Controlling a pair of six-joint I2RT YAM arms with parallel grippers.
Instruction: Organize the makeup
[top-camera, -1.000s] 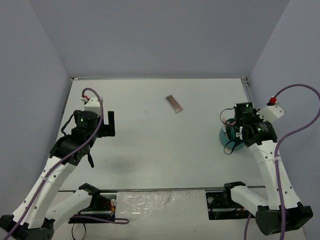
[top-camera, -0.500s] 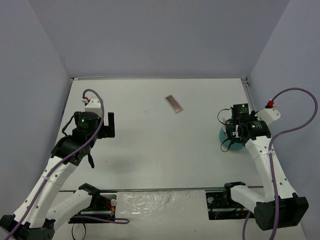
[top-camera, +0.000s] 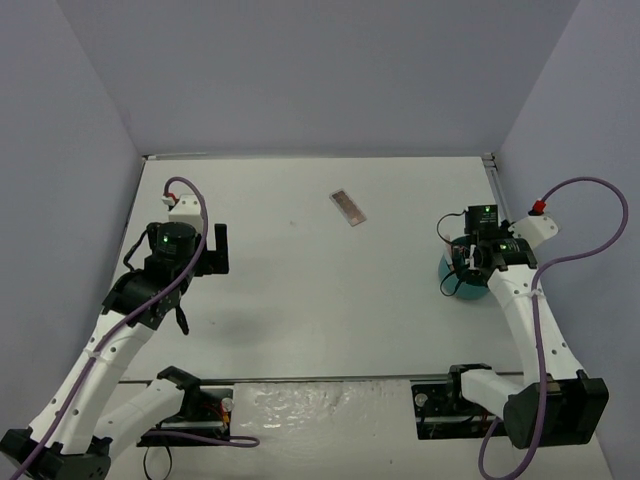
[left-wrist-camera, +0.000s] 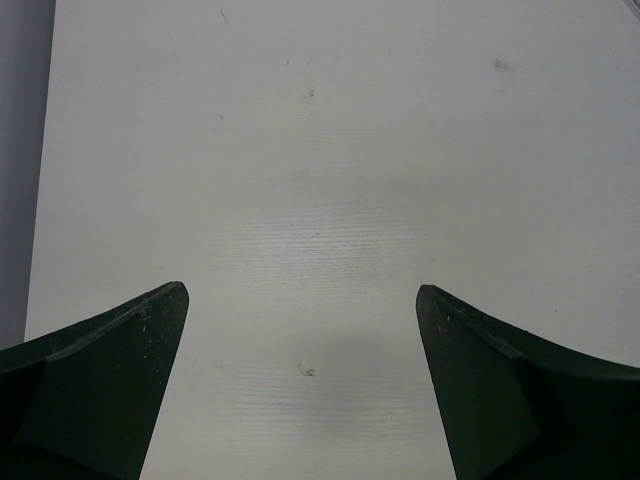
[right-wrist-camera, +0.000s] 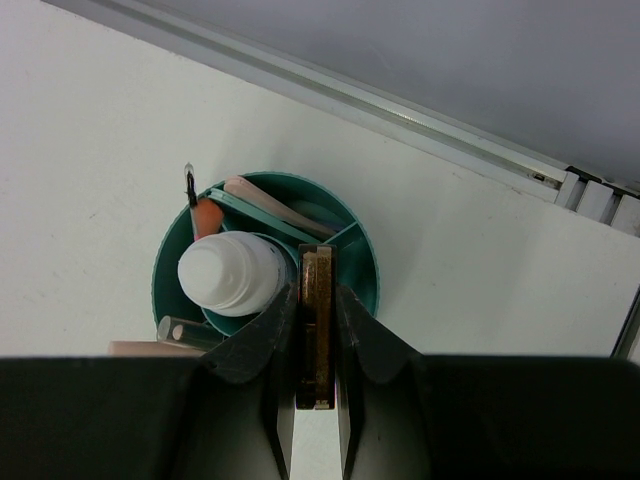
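While bottle (right-wrist-camera: 232, 275) and sticks (right-wrist-camera: 270, 205) crowd the tub (right-wrist-camera: 165, 268), one palette (top-camera: 348, 207) lies apart.

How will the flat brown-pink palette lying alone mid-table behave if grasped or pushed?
The flat brown-pink rectangular palette looks thin and rigid, so probably stiff and light. Lying flat on the white table, it should slide rather than roll; its low edges may be hard to pinch.

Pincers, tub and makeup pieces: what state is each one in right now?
Left pincer: open, empty, over bare table.
Right pincer: shut on a brown palette.
Brown palette: held on edge at the teal tub.
Teal tub: upright, partly filled.
White bottle: upright in the tub's middle cup.
Sticks: leaning in the tub's outer sections.
Other palette: lying flat on the table, apart from the tub.
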